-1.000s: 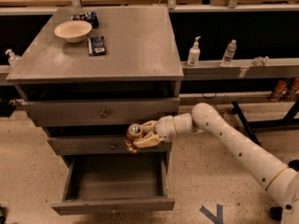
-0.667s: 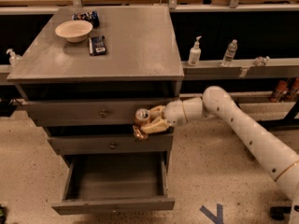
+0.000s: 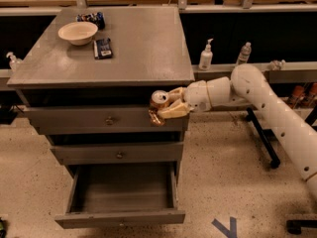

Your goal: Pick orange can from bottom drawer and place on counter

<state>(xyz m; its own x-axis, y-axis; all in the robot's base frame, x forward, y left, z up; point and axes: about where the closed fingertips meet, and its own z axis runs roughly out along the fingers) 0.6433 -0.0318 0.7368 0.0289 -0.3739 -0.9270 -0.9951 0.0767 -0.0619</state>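
Observation:
My gripper [image 3: 166, 106] is shut on the orange can [image 3: 158, 106], a small copper-orange can with a silver lid. It holds the can upright in the air in front of the top drawer, just below the counter's front right edge. The counter [image 3: 143, 48] is the flat grey top of the cabinet. The bottom drawer [image 3: 121, 216] is pulled open below, and its inside shows nothing in it. My white arm [image 3: 257, 95] reaches in from the right.
On the counter stand a pale bowl [image 3: 78, 32], a dark blue packet [image 3: 103, 48] and another dark item [image 3: 91, 18] at the back. Two shallower drawers [image 3: 109, 120] are shut. Bottles [image 3: 205, 56] stand on a narrow shelf to the right.
My gripper has lifted the orange can from the level of the middle drawer up to the top drawer's front, closer to the counter's edge. The arm has risen with it.

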